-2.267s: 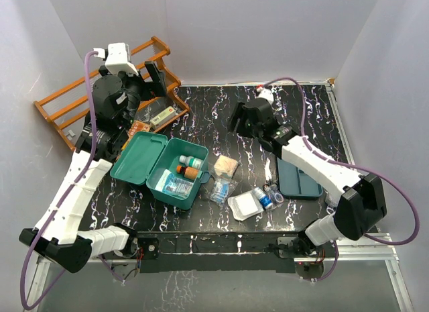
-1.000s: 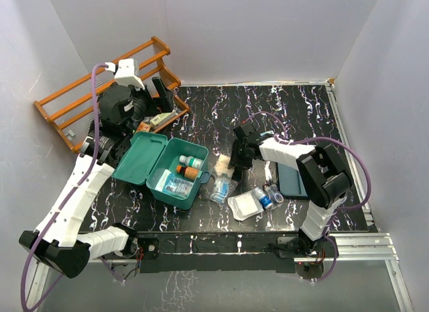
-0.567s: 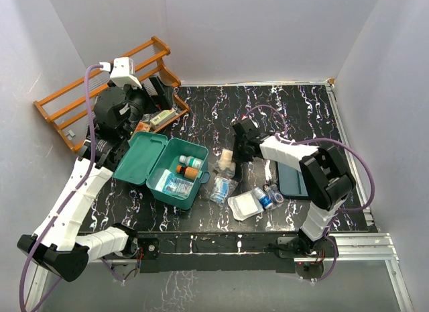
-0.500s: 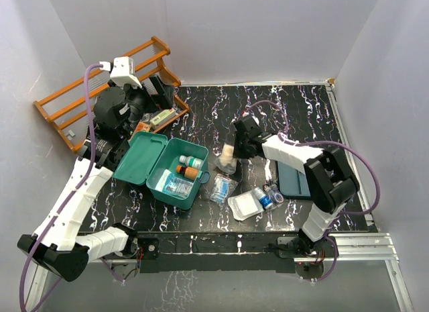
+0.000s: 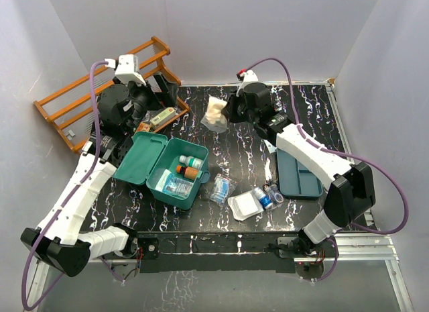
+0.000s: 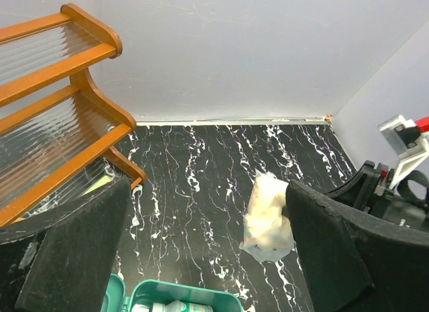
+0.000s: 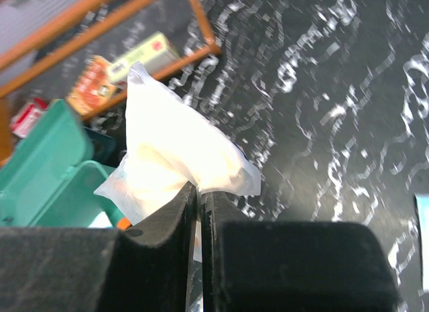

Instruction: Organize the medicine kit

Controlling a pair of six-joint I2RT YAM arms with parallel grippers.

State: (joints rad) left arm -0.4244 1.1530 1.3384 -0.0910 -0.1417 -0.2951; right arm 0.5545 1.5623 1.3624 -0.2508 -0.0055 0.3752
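The medicine kit [image 5: 139, 158] is lying open on the left half of a black tabletop [image 5: 301, 104] veined with white, its lid folded out to the left. Its tub is holding a white bottle [image 5: 190, 162], an orange-capped bottle [image 5: 189, 172] and a clear packet [image 5: 175, 185]. Pale grey walls [image 5: 255, 30] are enclosing the tabletop on the far, left and right sides of the kit, and a metal frame is running along the edge nearest the arm bases. Behind and to the left of the kit, an orange-brown wooden rack [image 5: 100, 84] is leaning against the left wall, with small cartons [image 5: 164, 115] lying on its lowest shelf. The right gripper [image 7: 199, 194] is pinching a cream-filled clear pouch [image 5: 216, 113] with its jaws pressed nearly together. It is holding the pouch in the air, clear of the tabletop, behind and to the right of the kit. The left gripper [image 6: 208, 184] is hovering above the far left corner of the kit with its jaws spread wide and nothing between them. To the right of the kit, a second clear pouch [image 5: 221, 188], a white square pad [image 5: 245, 206] and a small blue-labelled bottle [image 5: 263, 198] are lying on the tabletop. Farther right of the kit, a flat teal tray [image 5: 298, 178] is resting.
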